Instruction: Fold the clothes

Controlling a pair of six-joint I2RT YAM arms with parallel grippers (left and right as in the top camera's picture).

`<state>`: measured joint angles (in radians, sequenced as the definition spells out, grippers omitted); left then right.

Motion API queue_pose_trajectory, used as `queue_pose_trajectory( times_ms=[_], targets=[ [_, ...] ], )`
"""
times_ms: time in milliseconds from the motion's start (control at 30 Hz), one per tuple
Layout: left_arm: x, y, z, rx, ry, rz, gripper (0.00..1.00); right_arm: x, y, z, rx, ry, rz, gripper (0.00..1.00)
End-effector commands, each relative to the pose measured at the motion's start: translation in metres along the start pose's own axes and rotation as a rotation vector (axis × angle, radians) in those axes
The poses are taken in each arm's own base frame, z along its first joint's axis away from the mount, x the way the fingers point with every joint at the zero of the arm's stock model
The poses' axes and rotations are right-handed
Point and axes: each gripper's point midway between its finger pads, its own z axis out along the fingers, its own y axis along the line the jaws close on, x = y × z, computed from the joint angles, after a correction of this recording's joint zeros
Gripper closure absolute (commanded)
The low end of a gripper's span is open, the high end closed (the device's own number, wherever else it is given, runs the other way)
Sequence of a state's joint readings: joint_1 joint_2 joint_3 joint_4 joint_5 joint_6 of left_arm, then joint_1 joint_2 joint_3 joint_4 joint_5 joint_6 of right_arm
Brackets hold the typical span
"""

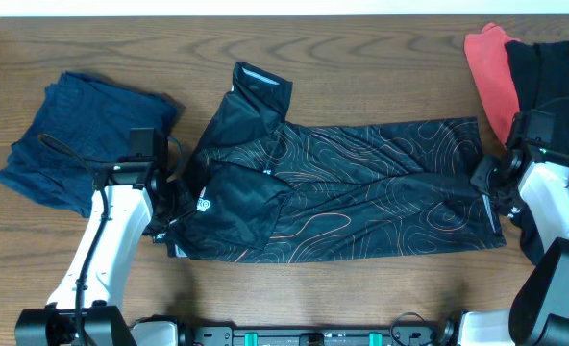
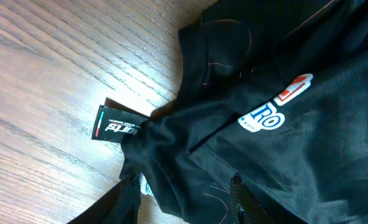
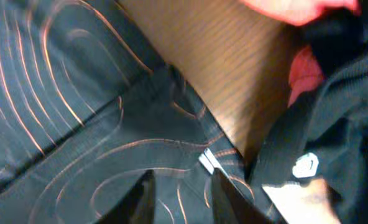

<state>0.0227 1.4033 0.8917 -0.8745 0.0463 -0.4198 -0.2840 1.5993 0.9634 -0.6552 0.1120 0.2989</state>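
The right tool [image 3: 183, 199] is hovering released over the hem of the black, orange-contoured sports jersey [image 3: 72, 106]; the left tool [image 2: 184, 199] is part open above its bunched end. I'd be pulling it flat first.

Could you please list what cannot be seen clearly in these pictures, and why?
Left wrist view: the left hand is cut off by the bottom edge, so the rest of it can't be seen.
Left wrist view: the tag has lettering partly hidden by the bunched fabric.
Overhead: the black garment is cut by the right edge and covered by the right arm.
Right wrist view: a white logo is blurred.
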Motion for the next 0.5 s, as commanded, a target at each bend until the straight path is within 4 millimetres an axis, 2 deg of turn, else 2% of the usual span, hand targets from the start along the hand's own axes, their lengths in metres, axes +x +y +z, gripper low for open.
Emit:
queue_pose_trajectory(
  times_ms=[0, 67, 100, 133, 167, 267, 333, 467],
  targets=[
    [-0.018, -0.011, -0.021, 0.043, -0.074, 0.054, 0.51, -0.007, 0.011, -0.002, -0.062, -0.034, 0.009, 0.62],
    [-0.03, -0.025, -0.037, 0.11, -0.133, 0.103, 0.48, -0.014, 0.021, -0.006, -0.116, -0.053, 0.009, 0.54],
    [-0.037, -0.035, -0.045, 0.158, -0.169, 0.138, 0.43, -0.017, 0.027, -0.008, -0.146, -0.062, -0.001, 0.53],
    [-0.044, -0.044, -0.054, 0.203, -0.204, 0.165, 0.28, -0.02, 0.034, -0.011, -0.184, -0.071, -0.015, 0.52],
    [-0.053, -0.054, -0.063, 0.25, -0.242, 0.185, 0.17, -0.022, 0.041, -0.014, -0.22, -0.079, -0.029, 0.51],
    [-0.07, -0.078, -0.08, 0.35, -0.298, 0.222, 0.12, -0.023, 0.06, -0.022, -0.331, -0.08, -0.081, 0.51],
    [-0.081, -0.093, -0.085, 0.407, -0.313, 0.244, 0.09, -0.02, 0.064, -0.023, -0.36, -0.067, -0.091, 0.51],
    [-0.107, -0.125, -0.076, 0.438, -0.328, 0.322, 0.02, -0.012, 0.062, -0.022, -0.351, -0.036, -0.102, 0.48]
  ],
)
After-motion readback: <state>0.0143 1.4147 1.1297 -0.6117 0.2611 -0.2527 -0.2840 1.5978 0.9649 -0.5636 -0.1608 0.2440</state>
